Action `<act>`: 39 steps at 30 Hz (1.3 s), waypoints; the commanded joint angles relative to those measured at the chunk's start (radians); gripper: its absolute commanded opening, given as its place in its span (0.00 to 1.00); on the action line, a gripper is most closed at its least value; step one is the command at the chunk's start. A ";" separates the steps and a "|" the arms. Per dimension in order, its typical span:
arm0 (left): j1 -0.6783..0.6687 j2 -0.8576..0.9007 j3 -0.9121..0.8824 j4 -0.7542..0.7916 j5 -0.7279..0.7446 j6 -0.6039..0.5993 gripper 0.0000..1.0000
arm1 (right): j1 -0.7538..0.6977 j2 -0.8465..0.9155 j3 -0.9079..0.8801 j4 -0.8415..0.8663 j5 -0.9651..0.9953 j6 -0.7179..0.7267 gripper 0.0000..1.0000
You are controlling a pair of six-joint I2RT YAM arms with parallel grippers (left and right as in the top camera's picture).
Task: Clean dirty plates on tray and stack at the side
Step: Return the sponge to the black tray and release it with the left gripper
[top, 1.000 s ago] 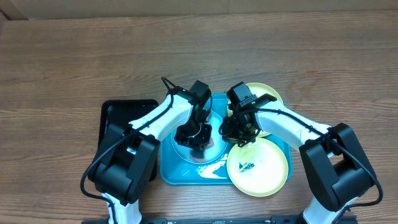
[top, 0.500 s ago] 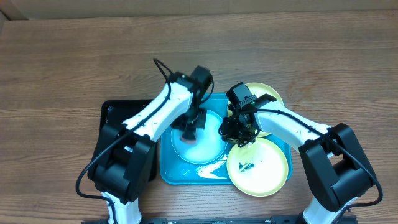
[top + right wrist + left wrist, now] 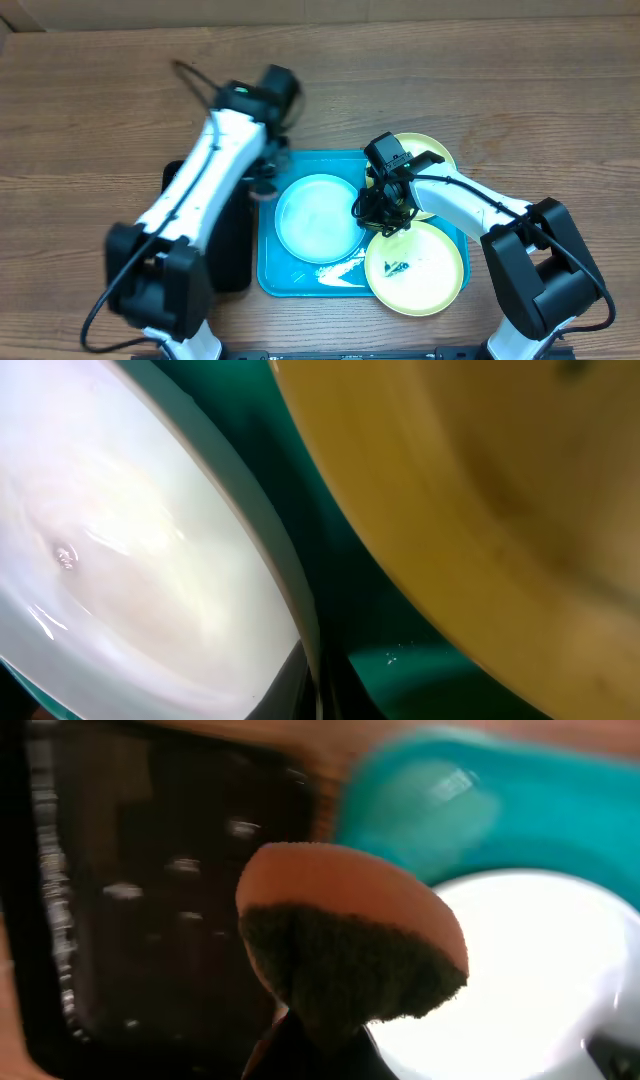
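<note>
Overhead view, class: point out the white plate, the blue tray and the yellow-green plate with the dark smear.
white plate (image 3: pixel 318 217), overhead view, centre of its face.
blue tray (image 3: pixel 272 272), overhead view, bare floor near its lower-left corner.
yellow-green plate with the dark smear (image 3: pixel 425 265), overhead view, clean area right of the smear.

3 plates (image 3: pixel 318 215) (1 white), 1 cyan tray (image 3: pixel 283 280), 1 blk tray (image 3: pixel 150 940), 1 sponge (image 3: pixel 345 935)

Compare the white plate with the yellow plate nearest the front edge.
The white plate looks smear-free; the front yellow plate carries a dark smear. The white plate lies wholly inside the cyan tray; the front yellow plate overhangs its corner. Both are round and flat.
</note>
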 commanded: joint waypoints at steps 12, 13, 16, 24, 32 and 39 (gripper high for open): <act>0.172 -0.072 -0.391 0.197 0.000 -0.001 0.04 | 0.003 0.003 0.004 -0.014 0.018 -0.029 0.04; 0.177 -0.072 -0.405 0.216 0.004 0.000 0.04 | 0.003 0.003 0.004 -0.016 0.018 -0.030 0.04; 0.198 -0.072 -0.410 0.240 0.026 0.024 0.04 | 0.003 0.003 0.004 -0.025 0.018 -0.034 0.04; 0.243 -0.072 -0.413 0.261 0.022 0.033 0.04 | 0.003 0.003 0.004 -0.029 0.018 -0.047 0.04; 0.252 -0.071 -0.414 0.286 0.022 0.067 0.14 | 0.003 0.003 0.004 -0.040 0.017 -0.059 0.04; 0.252 -0.071 -0.414 0.293 0.023 0.074 0.44 | 0.003 0.003 0.004 -0.038 0.018 -0.060 0.04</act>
